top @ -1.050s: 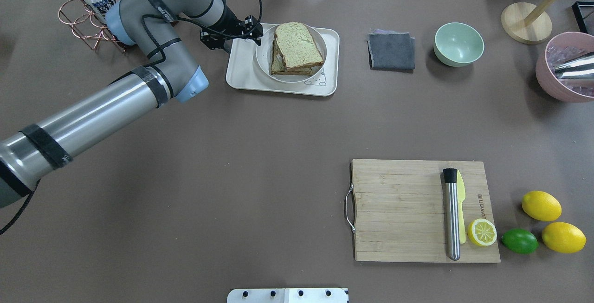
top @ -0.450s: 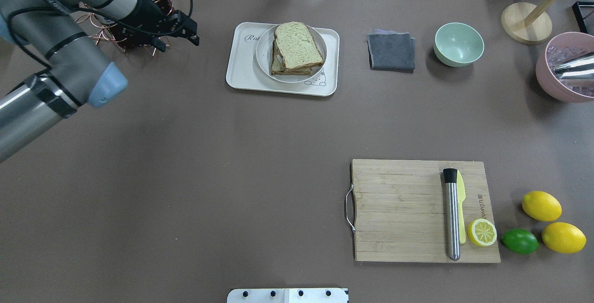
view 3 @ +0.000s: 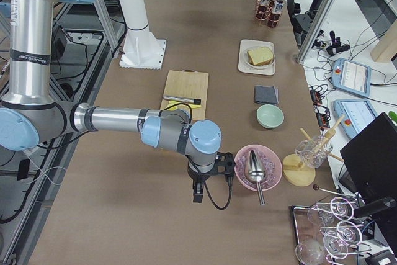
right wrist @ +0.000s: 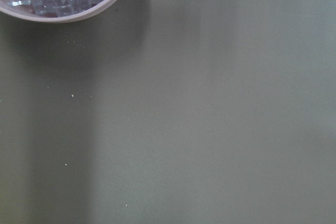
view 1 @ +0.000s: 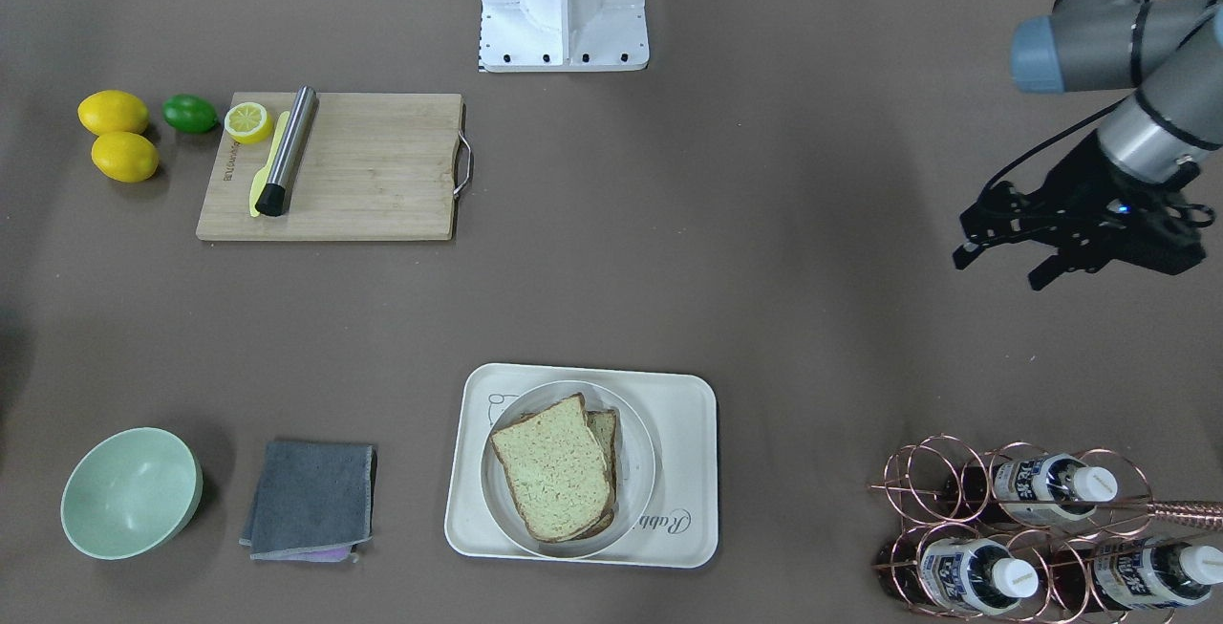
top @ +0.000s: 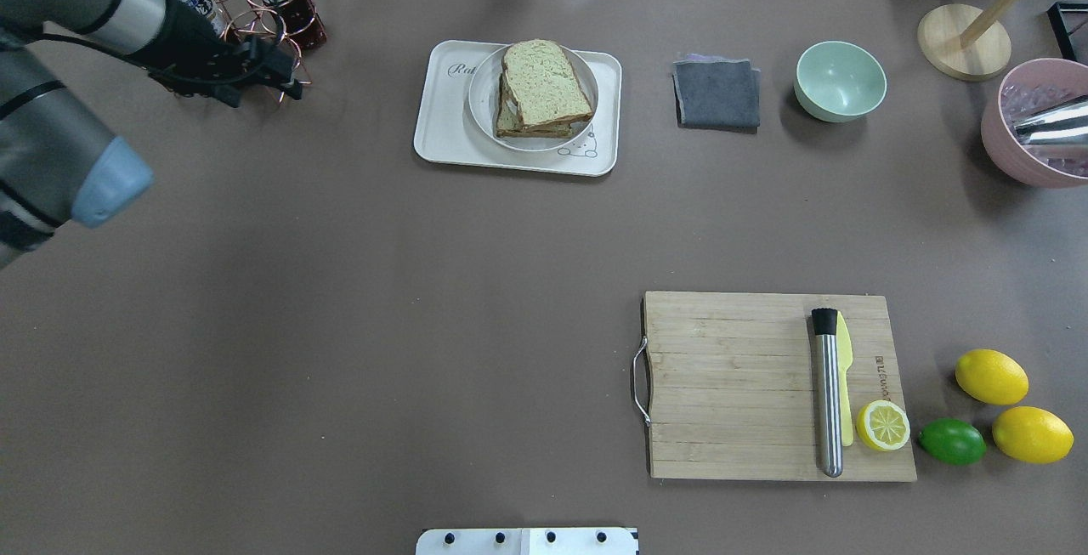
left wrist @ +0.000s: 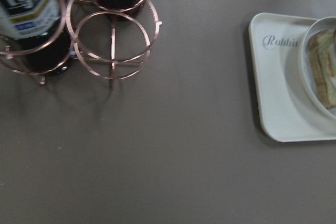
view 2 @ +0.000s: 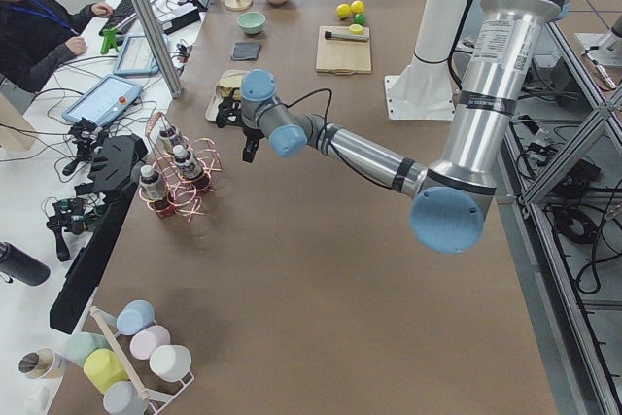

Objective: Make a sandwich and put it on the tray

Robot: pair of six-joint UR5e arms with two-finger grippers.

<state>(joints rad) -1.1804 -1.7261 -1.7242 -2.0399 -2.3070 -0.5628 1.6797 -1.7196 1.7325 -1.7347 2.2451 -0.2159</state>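
Right gripper (view 3: pixel 197 192): seen only from the exterior right view, low beside the pink bowl; its jaws stand wide open.
Cutting board (top: pixel 731 385): lower right of the overhead view; bears a steel muddler (top: pixel 827 393), a yellow knife (top: pixel 844 368) touching it, and a lemon half (top: pixel 883 425) at the board's edge.
Loose fruit: two lemons (top: pixel 991 376) and a lime (top: pixel 952 441), just right of the board.
Left gripper (view 1: pixel 998 270): right edge of the front-facing view, above bare table; fingers spread, nothing between them.
Step in hand: judged to be clearing the arm, since the plated sandwich is already on the tray. To do it well, lift the spread fingers high, steer wide of the wire rack just beside them, and leave the tray untouched.
Tray (top: pixel 442 134): upper centre of the overhead view; holds a white plate (top: pixel 484 96).
Sandwich (top: pixel 544 83): on that plate, two slices stacked, the lower one offset; the filling barely shows.
Grey cloth (top: pixel 716 93): folded, right of the tray.
Green bowl (top: pixel 840 81): right of the cloth; nothing in it.
Pink bowl (top: pixel 994 126): right edge; holds ice cubes (right wrist: pixel 52 1) and a metal scoop (top: pixel 1050 126).
Copper rack (view 1: pixel 955 500): lower right of the front-facing view; holds bottles (view 1: pixel 1041 488) standing upright in its rings.
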